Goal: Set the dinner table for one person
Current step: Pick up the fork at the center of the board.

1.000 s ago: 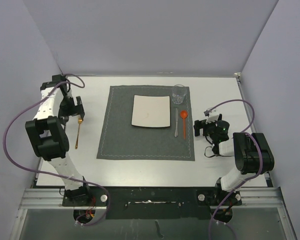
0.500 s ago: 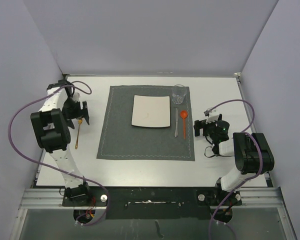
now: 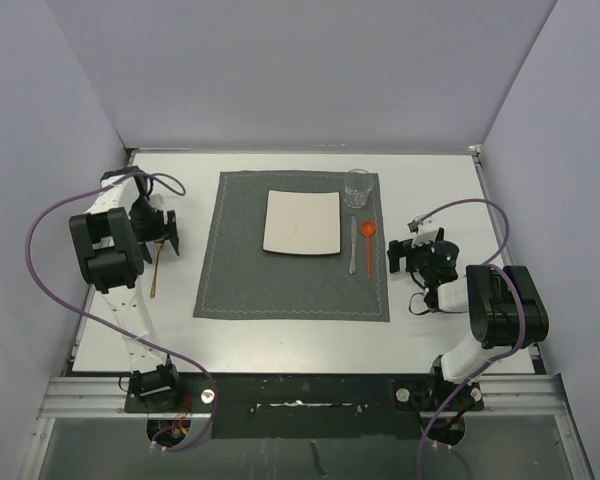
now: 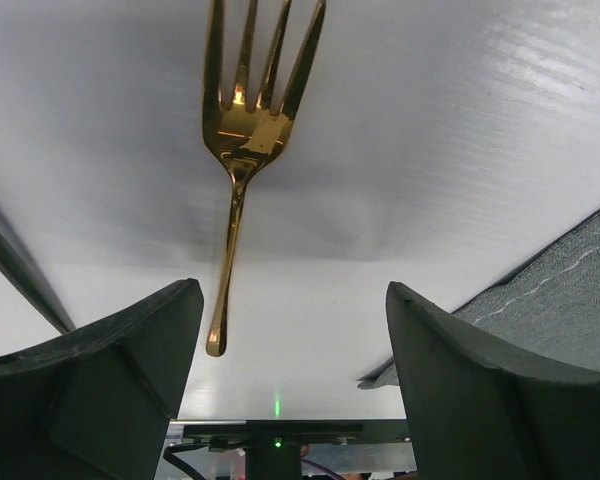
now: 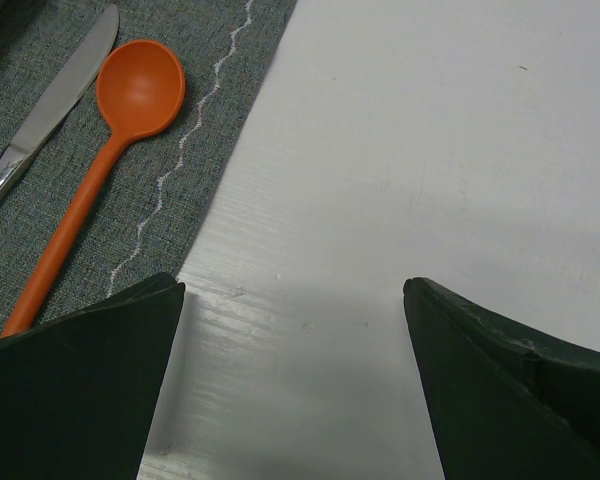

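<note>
The white dinner table (image 3: 280, 340) carries a dark grey placemat (image 3: 292, 270). On the mat lie a square white plate (image 3: 302, 222), a clear glass (image 3: 358, 187), a knife (image 3: 352, 248) and an orange spoon (image 3: 368, 245). A gold fork (image 3: 154, 275) lies on the bare table left of the mat. My left gripper (image 3: 161, 236) hangs over its head end. In the left wrist view the fork (image 4: 242, 130) lies flat ahead, its handle tip near the left finger (image 4: 100, 380). The left gripper (image 4: 292, 290) is open and holds nothing. My right gripper (image 3: 408, 252) rests open right of the spoon (image 5: 130, 100), empty (image 5: 292, 285).
The placemat's left edge (image 4: 570, 290) shows just right of my left gripper. The knife (image 5: 50, 110) lies beside the orange spoon at the mat's stitched right border. Purple cables loop off both arms. Grey walls close in the table on three sides.
My left arm has shifted slightly to the right while its gripper moved slightly nearer and lower over the fork's head. The fork and the right arm have not moved.
</note>
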